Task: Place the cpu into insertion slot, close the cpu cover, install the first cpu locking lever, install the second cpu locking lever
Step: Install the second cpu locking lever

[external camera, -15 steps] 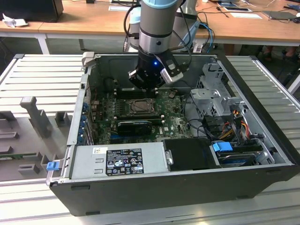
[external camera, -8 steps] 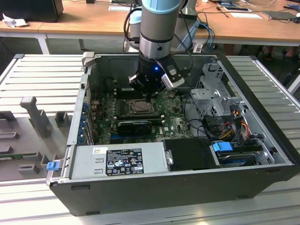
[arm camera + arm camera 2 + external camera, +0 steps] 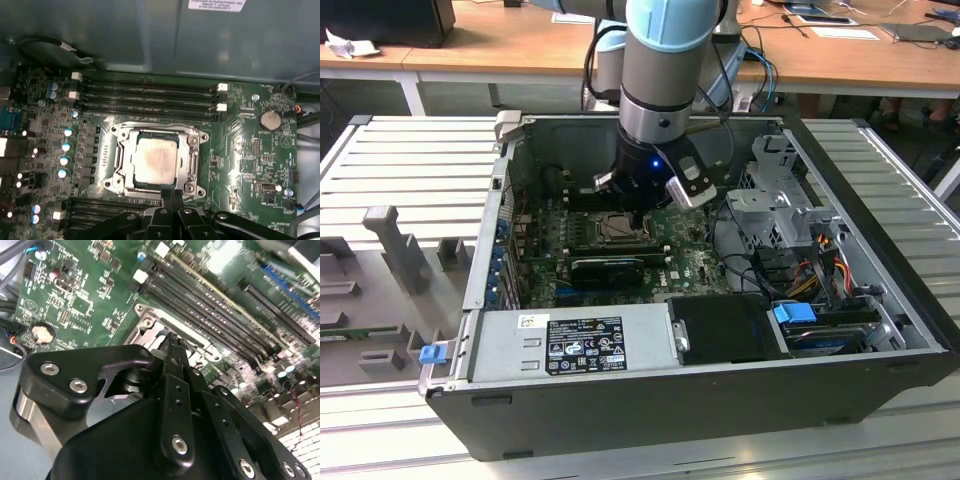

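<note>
The cpu (image 3: 156, 160), a pale tan-silver square, lies flat in the insertion slot (image 3: 608, 228) on the green board. The cpu cover (image 3: 152, 134), a dull-metal frame, lies down around it, with the chip showing through its cut-out. My gripper (image 3: 172, 196) stands at one edge of the socket with its black fingers (image 3: 175, 390) pressed together. The tips (image 3: 172, 337) reach that edge of the metal frame and nothing shows between them. In the exterior view the gripper (image 3: 640, 208) hangs inside the open case, right over the socket.
Long black memory slots (image 3: 150, 95) run along both sides of the socket. A black ribbed card (image 3: 608, 268) lies in front of it. The power supply (image 3: 570, 340), drive cage (image 3: 770, 200) and loose cables (image 3: 810, 270) crowd the case walls.
</note>
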You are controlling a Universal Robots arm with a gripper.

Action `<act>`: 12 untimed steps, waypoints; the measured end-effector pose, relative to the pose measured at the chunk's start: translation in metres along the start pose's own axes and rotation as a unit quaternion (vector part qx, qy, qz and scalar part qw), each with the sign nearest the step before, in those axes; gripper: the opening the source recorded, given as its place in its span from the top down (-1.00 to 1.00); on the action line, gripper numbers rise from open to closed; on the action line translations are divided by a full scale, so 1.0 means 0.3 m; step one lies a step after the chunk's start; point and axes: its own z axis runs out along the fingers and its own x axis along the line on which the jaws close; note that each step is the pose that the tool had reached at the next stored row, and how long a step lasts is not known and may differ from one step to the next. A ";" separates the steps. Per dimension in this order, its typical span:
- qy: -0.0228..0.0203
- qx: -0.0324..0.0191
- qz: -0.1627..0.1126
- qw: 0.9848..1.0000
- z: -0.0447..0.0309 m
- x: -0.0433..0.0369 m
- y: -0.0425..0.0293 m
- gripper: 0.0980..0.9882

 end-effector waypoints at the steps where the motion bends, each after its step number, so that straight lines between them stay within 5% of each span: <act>1: 0.000 0.000 0.000 1.000 -0.002 0.001 -0.015 0.98; 12: 0.000 -0.003 -0.001 1.000 0.005 0.106 -0.025 0.98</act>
